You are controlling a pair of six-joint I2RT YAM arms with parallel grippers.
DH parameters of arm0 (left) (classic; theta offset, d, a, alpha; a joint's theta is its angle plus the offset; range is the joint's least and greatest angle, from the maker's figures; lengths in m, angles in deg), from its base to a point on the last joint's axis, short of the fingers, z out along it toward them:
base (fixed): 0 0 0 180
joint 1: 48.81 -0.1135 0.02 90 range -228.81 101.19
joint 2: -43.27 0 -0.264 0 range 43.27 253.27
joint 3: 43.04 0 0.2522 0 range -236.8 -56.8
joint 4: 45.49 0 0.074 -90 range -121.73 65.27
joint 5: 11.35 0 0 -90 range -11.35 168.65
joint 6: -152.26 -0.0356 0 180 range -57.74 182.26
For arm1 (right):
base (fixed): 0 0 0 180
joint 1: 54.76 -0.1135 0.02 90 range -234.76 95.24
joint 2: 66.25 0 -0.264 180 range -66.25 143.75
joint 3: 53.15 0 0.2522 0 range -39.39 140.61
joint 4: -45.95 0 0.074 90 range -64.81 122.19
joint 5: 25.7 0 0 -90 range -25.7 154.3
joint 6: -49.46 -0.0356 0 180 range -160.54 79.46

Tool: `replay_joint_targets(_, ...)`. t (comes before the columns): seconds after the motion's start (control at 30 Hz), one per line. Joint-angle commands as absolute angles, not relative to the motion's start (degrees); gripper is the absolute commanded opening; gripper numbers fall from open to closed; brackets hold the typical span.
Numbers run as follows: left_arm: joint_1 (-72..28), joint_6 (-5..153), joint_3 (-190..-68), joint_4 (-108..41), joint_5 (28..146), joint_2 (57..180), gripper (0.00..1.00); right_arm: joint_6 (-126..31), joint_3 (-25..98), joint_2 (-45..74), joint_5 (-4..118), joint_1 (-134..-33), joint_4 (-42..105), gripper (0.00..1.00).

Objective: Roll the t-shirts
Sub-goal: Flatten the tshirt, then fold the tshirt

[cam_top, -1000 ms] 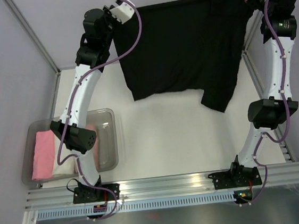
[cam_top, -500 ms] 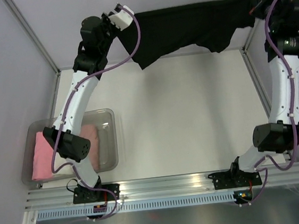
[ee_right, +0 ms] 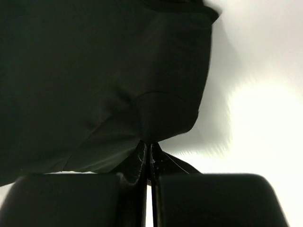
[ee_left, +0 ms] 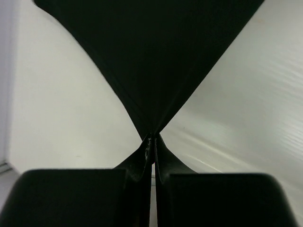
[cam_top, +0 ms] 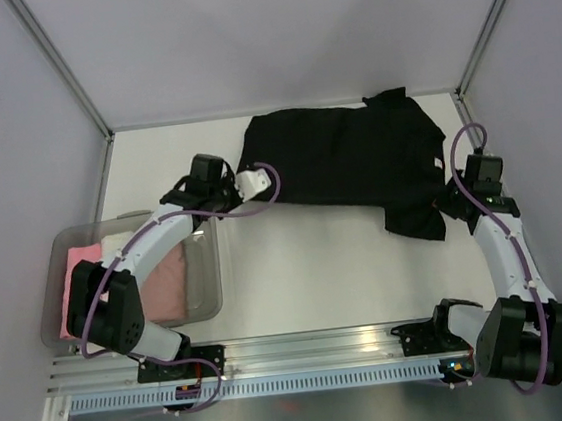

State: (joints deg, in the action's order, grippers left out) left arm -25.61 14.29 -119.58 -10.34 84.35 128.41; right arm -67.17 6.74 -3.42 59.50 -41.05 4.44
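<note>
A black t-shirt (cam_top: 341, 159) lies spread over the back of the table, one sleeve pointing toward the near right. My left gripper (cam_top: 246, 196) is at the shirt's near-left edge. In the left wrist view that gripper (ee_left: 152, 138) is shut on a pinch of the black cloth (ee_left: 151, 56), which fans out tight from the tips. My right gripper (cam_top: 450, 199) is at the shirt's right edge. It (ee_right: 149, 144) is also shut on a fold of the black cloth (ee_right: 94, 71). A pink t-shirt roll (cam_top: 79, 282) and a peach one (cam_top: 172, 277) lie in the bin.
A clear plastic bin (cam_top: 207, 240) stands at the near left beside the left arm. Grey walls and metal posts close the table at the back and both sides. An aluminium rail (cam_top: 316, 348) with the arm bases runs along the near edge.
Both arms have dropped from high at the back to a little above the table and drawn toward me. The black t-shirt, hanging between them before, now lies spread on the table.
</note>
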Motion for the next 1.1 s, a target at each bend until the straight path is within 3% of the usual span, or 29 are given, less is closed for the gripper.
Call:
replay_joint_targets(0.0,-24.9,12.2,-113.2,-9.3,88.4,125.4,0.02,-73.5,-0.6,-4.7,60.3,-41.2,5.2,0.00)
replay_joint_targets(0.33,-23.0,14.2,-104.8,-8.9,84.6,124.2,0.02,-73.6,-3.6,-7.4,66.0,-41.3,0.7,0.00)
replay_joint_targets(0.53,-23.0,16.8,-108.9,-7.5,86.9,126.1,0.02,-73.4,-1.9,-5.4,62.6,-41.3,4.4,0.00)
replay_joint_targets(0.77,-23.7,16.5,-120.1,-6.9,84.5,135.6,0.02,-69.2,8.9,8.1,60.0,-41.5,8.5,0.00)
replay_joint_targets(1.07,-24.9,16.1,-122.4,-8.1,83.9,140.3,0.02,-67.3,16.1,18.7,59.2,-41.8,11.8,0.00)
